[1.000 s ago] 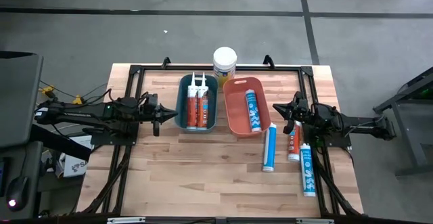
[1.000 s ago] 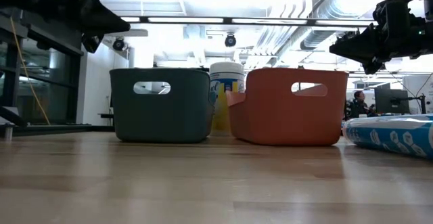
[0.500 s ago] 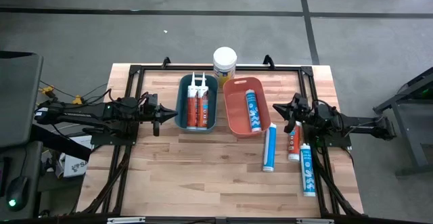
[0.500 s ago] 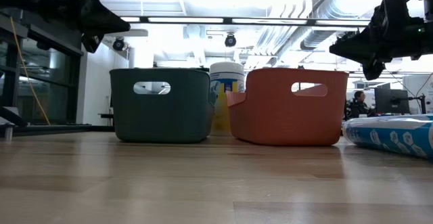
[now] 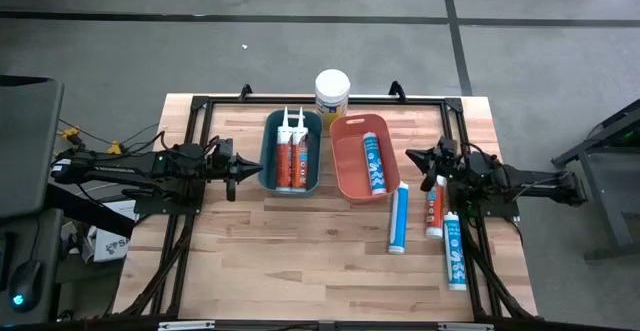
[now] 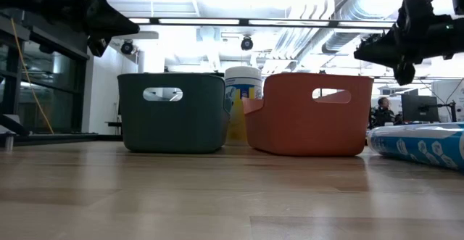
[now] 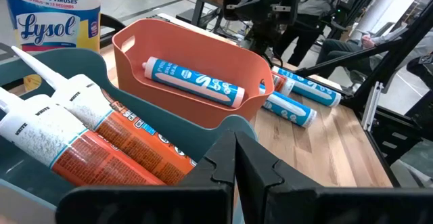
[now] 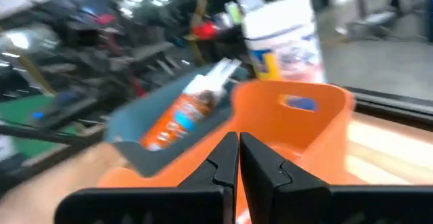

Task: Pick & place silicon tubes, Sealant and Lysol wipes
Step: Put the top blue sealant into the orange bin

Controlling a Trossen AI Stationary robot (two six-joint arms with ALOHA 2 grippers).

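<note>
R gripper (image 5: 411,158) is being held pinched shut, empty, beside the orange bin (image 5: 345,185); L gripper (image 5: 258,167) likewise, waiting. Wipes (image 5: 332,95) are standing at 12 o'clock behind the bins. Fingers should be opened wide, approx. level, before approaching.

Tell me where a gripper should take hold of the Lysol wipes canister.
Likely around the labelled body, below the wide white lid, coming in level from the table's far edge. The Lysol wipes stand upright behind the teal bin and orange bin, which block the near side.
</note>
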